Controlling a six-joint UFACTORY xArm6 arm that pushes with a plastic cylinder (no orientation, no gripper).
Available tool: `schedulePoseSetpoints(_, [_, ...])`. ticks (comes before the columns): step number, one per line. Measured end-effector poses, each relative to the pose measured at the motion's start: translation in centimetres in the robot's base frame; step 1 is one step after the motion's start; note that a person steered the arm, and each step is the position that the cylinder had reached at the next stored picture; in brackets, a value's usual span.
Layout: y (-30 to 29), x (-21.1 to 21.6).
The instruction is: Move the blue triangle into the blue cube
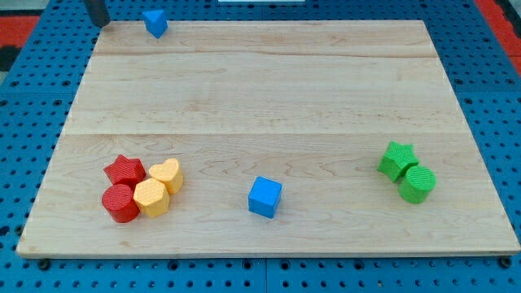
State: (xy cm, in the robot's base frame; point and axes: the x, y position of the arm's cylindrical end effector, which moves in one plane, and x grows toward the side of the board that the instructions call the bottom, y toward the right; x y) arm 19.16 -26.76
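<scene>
The blue triangle (155, 22) lies at the view's top left, on the far edge of the wooden board (269, 98). The blue cube (264, 197) sits near the view's bottom, a little left of centre, far from the triangle. My tip (98, 23) is at the view's top left corner, to the left of the blue triangle, with a gap between them.
At the view's bottom left a red star (124, 169), a red cylinder (120, 203), a yellow heart (167, 174) and a yellow hexagon (151, 197) are clustered. At the right a green star (396, 159) touches a green cylinder (418, 184).
</scene>
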Motion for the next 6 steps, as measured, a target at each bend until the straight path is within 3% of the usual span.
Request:
schedulePoseSetpoints(1, [6.9, 0.0])
schedulePoseSetpoints(2, [14.0, 3.3])
schedulePoseSetpoints(3, [21.8, 10.4])
schedulePoseSetpoints(4, [23.1, 8.1])
schedulePoseSetpoints(5, [23.1, 1.2])
schedulePoseSetpoints(6, [20.7, 0.2])
